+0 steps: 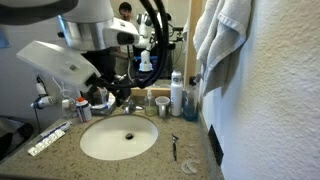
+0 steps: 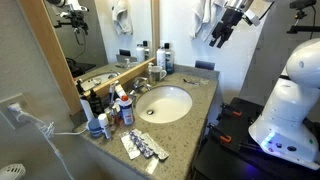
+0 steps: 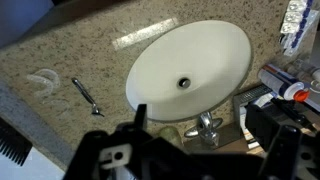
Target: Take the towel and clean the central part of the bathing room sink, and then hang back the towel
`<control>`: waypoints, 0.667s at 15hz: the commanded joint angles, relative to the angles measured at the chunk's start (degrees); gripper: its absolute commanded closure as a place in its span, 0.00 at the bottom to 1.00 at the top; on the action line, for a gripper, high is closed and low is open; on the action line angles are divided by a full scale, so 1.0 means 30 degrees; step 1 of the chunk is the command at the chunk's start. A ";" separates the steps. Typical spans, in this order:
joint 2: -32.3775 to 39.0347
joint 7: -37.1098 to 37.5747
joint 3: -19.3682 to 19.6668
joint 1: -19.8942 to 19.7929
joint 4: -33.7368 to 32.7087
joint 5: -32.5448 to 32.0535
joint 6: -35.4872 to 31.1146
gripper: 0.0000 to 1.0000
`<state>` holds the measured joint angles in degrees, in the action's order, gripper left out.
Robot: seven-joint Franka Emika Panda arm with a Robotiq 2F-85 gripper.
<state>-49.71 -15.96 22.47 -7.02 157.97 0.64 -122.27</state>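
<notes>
gripper (image 2: 219, 35) spread wide above sink (image 3: 190, 62) — towel (image 1: 224, 40) hanging.

I see the towel (image 1: 222, 40) hanging in soft folds at upper right, against the wall. Below it the sink (image 1: 100, 142) sits in the granite counter (image 1: 140, 168), with a razor (image 1: 175, 148) just beside its rim. My arm (image 1: 65, 60) fills the upper left.

Towel (image 1: 222, 40) is pale grey-white terry. It hangs in soft vertical folds against the wall, high above the right end of the counter and well apart from the basin, and it shows in both exterior views (image 2: 204, 18). Sink (image 1: 100, 142) is an oval off-white basin set flush in speckled tan-brown granite, near the counter's middle (image 2: 160, 108), with a small metal drain (image 3: 183, 83) at its centre (image 3: 170, 55).
</notes>
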 commanded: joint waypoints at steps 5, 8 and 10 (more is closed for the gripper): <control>0.0369 0.0388 -0.1564 -0.0180 0.0199 0.0033 -0.3224 0.00; 0.1391 0.1389 -0.2786 -0.0056 -0.0302 -0.0138 -0.7652 0.00; 0.2182 0.2150 -0.3548 -0.0285 -0.0785 -0.0395 -1.0370 0.00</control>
<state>-47.45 -12.70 14.97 -6.97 158.09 0.40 -144.38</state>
